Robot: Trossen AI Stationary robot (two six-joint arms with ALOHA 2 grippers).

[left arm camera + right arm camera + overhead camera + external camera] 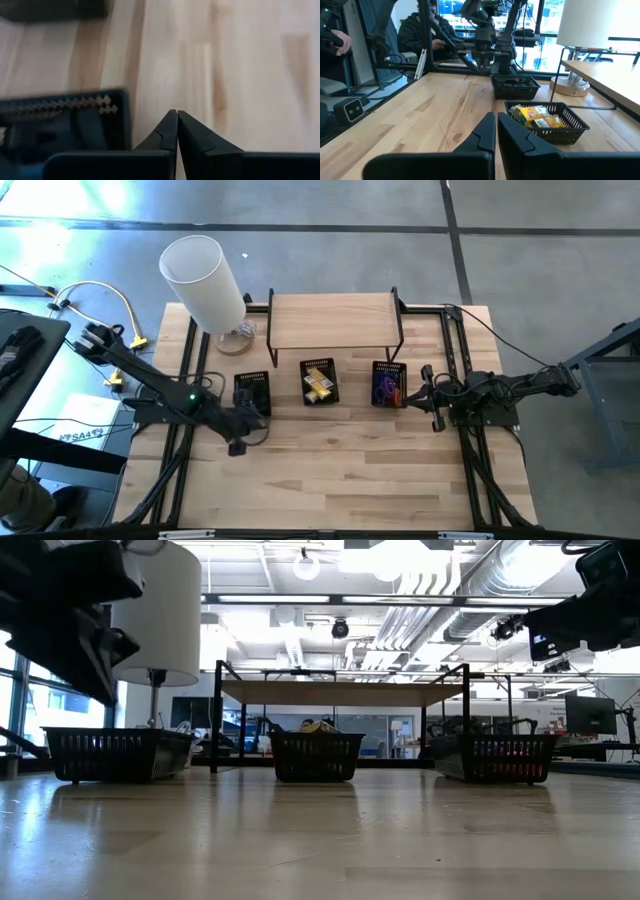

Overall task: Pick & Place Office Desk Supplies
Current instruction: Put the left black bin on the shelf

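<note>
The left pincer (238, 442), pressed together and empty, hovers just at 6 o'clock of the left basket (252, 391). The right pincer (428, 393), also pressed together, sits at 3 o'clock of the right basket (389, 383), where the band loops (386, 388) lie; yellow blocks (319, 384) fill the middle basket (320, 367).

The only lettering in view stands on a white sheet or box (75, 435) lying on the floor beside the table's left edge in the high view. It shows dark capital letters, turned upside down and too small to make out with certainty. The yellow packets (538, 116) in the middle basket carry printed labels, but these cannot be read. No other text, brand, number or sign is legible.
</note>
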